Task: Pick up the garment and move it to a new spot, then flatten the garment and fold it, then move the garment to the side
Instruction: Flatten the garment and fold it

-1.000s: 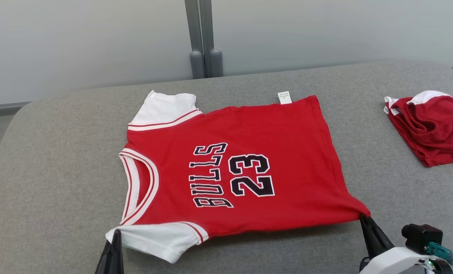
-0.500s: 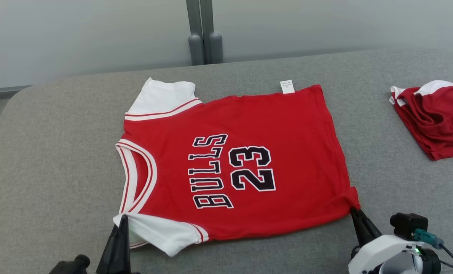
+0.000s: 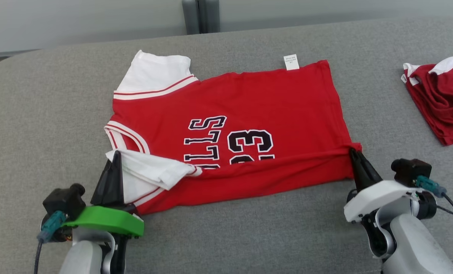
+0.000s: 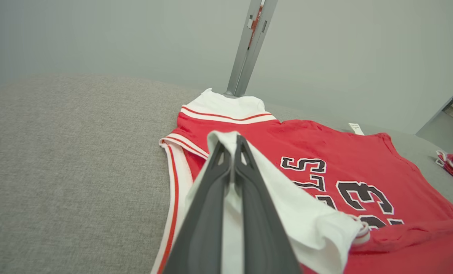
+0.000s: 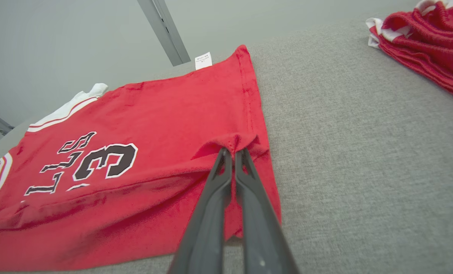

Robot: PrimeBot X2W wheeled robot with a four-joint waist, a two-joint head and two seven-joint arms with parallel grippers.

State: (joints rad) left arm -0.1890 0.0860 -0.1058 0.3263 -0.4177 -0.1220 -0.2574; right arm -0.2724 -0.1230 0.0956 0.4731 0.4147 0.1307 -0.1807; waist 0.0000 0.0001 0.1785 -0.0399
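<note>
Grey padded fabric covers the table before me, and the red Bulls jersey lies on its middle, neck toward the left. I see the left gripper pressed together on the near white sleeve, and the right gripper pinching the near hem corner. Both hold the near edge over the lower part of the lettering. Another red garment sits crumpled at the far right, well apart.

L tool & R tool dragged jersey near edge over, half-covering lettering.
</note>
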